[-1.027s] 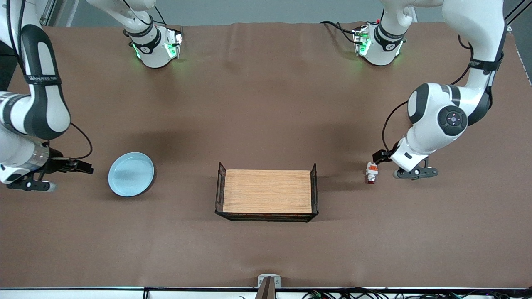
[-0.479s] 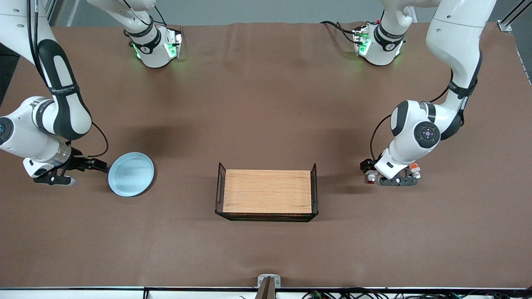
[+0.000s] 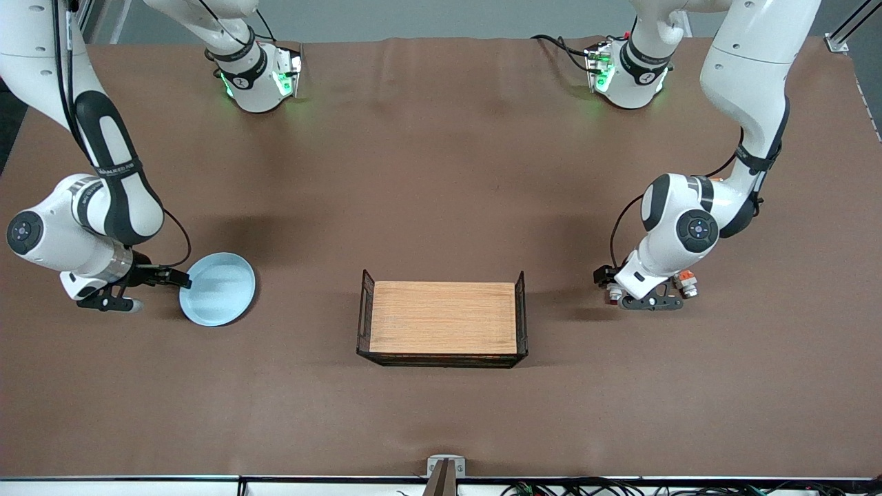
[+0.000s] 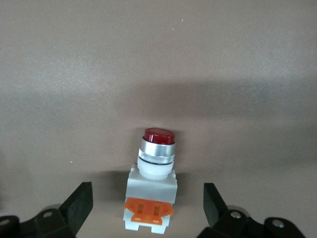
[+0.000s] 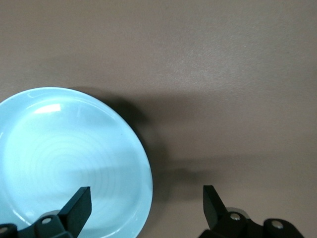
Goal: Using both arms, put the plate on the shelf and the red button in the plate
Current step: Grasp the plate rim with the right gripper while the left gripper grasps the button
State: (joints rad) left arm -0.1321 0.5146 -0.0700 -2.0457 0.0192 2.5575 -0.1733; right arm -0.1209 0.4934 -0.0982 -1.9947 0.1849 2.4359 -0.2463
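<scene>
step: pre-grasp, both arms | left gripper (image 4: 147,208) spread astride button (image 4: 153,186), no contact | right gripper (image 5: 147,208) spread over plate (image 5: 69,163) rim, toward right arm's end | tray (image 3: 442,318) mid-table | next: lower, close fingers

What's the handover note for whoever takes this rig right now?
Left claw: open, low at the table, fingers on either side of the red button, not yet closed on it.
Right claw: open at the rim of the plate, one finger over the plate, the other over bare table; no grip yet.
Plate lies flat toward the right arm's end of the table; the button lies toward the left arm's end. The wooden tray with wire ends sits between them, nothing on it.
Done: both approaches.
Left: close, lift and place both items, probably on the tray.
</scene>
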